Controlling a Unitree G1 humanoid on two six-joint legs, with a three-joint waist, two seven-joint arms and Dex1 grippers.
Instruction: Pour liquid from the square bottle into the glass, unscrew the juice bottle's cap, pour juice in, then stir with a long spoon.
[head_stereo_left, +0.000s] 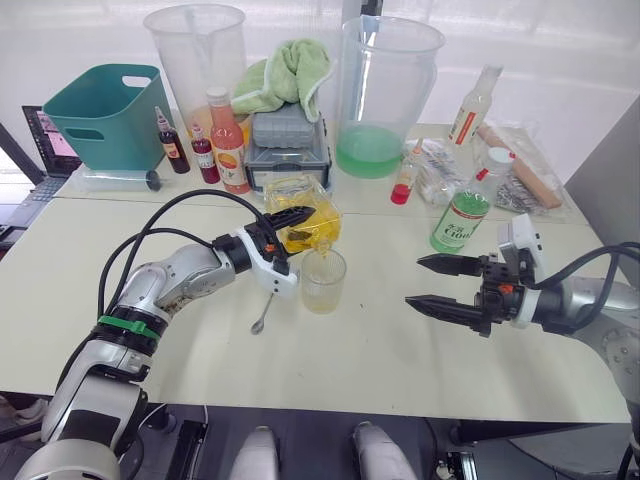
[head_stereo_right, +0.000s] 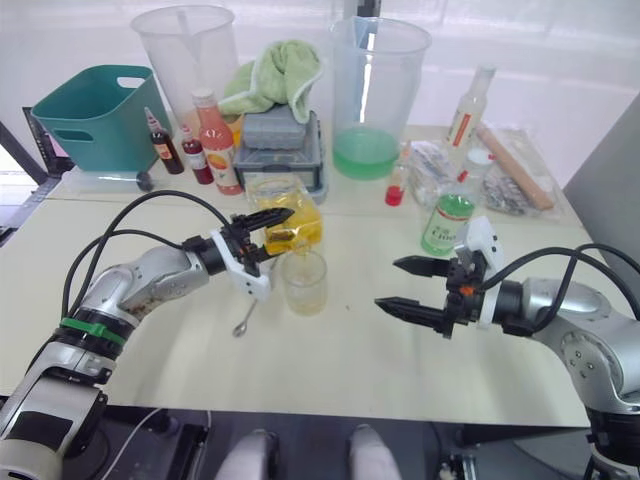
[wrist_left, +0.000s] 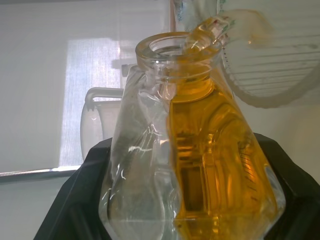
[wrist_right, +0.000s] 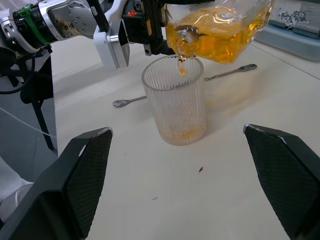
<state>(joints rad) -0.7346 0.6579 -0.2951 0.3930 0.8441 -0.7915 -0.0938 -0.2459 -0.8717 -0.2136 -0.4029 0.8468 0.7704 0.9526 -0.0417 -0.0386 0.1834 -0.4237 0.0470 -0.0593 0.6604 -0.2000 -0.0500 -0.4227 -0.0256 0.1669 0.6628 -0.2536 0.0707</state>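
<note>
The left gripper (head_stereo_left: 285, 228) is clamping the squat, square-faceted clear glass bottle of yellow liquid (head_stereo_left: 305, 215) and tipping it over the small ribbed clear glass tumbler (head_stereo_left: 323, 279), which is standing near the table's centre. A thin yellow stream is falling from the neck into the tumbler, where a shallow yellow pool is lying at the bottom (wrist_right: 182, 134).

The main risk, as I judge it, is the stream overshooting the rim if the tilt steepens, since the neck is hanging just above the tumbler's edge rather than over its middle. The smooth glass could also be slipping between the black fingers.

The thin silver long spoon (wrist_right: 150, 97) is lying flat on the cream table (head_stereo_left: 420, 360), at about seven o'clock from the tumbler and passing just left of it, so a lowered bottle could knock it.

The right gripper (head_stereo_left: 440, 283), its fingers spread wide and holding nothing, is hovering at three o'clock from the tumbler. The slim clear plastic bottle of green liquid with a green-and-white label (head_stereo_left: 463, 213), white screw cap (head_stereo_left: 499, 156) on, is standing at about two o'clock. Farther back, around twelve, are standing two big clear plastic pitchers (head_stereo_left: 385, 90), a tall orange-pink bottle with a whitish cap (head_stereo_left: 228, 140), small dark red bottles (head_stereo_left: 172, 143), a teal plastic basket (head_stereo_left: 105, 112) and a green cloth (head_stereo_left: 285, 72).
</note>
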